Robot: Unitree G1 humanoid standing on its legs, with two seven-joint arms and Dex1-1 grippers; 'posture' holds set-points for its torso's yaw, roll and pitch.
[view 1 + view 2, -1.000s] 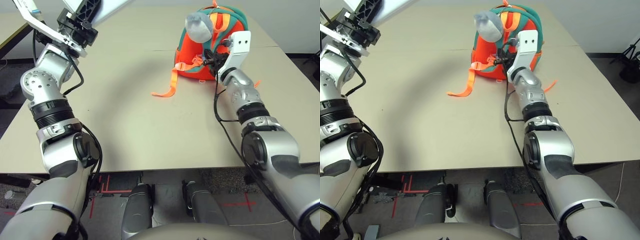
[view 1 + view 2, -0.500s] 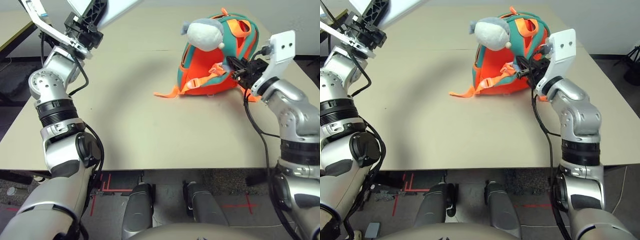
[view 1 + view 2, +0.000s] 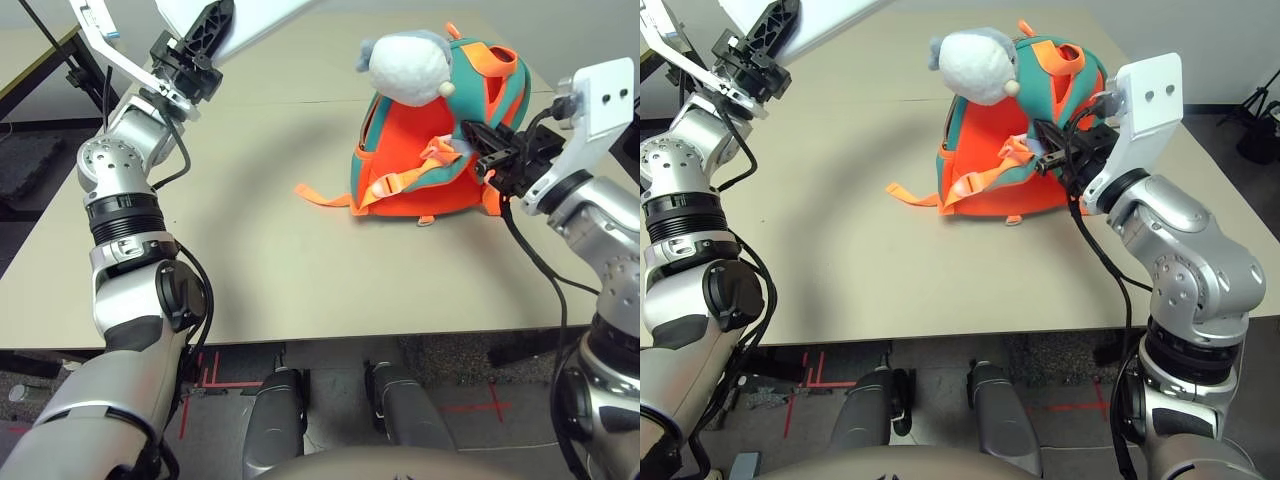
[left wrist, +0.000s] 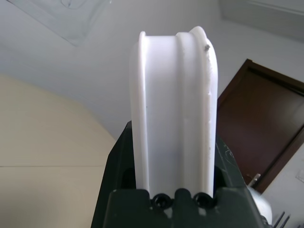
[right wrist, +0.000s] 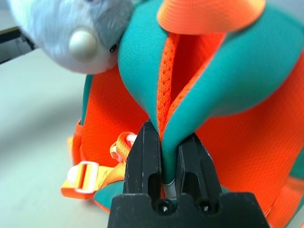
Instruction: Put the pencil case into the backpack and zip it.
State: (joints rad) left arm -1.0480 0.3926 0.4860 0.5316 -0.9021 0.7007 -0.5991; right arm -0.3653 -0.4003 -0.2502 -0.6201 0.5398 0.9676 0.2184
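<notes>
The pencil case (image 3: 245, 22) is up in my left gripper (image 3: 200, 45); the backpack (image 3: 430, 150) is pinched by my right gripper (image 5: 166, 156).

My left fingers (image 4: 110, 175) are clamped on the two flat faces of the white case, holding it edge-on in the air above the far left part of the table (image 3: 260, 250), well apart from the bag. The orange backpack stands upright on the table's right side, its grey plush charm (image 3: 405, 68) resting against the top and one orange strap (image 3: 322, 194) trailing flat on the tabletop towards my left. My right fingers (image 5: 142, 156) are closed together on a fold of the teal trim (image 5: 156, 71) at the bag's edge, where the orange mesh lining (image 5: 167, 80) shows between the two teal lips.
</notes>
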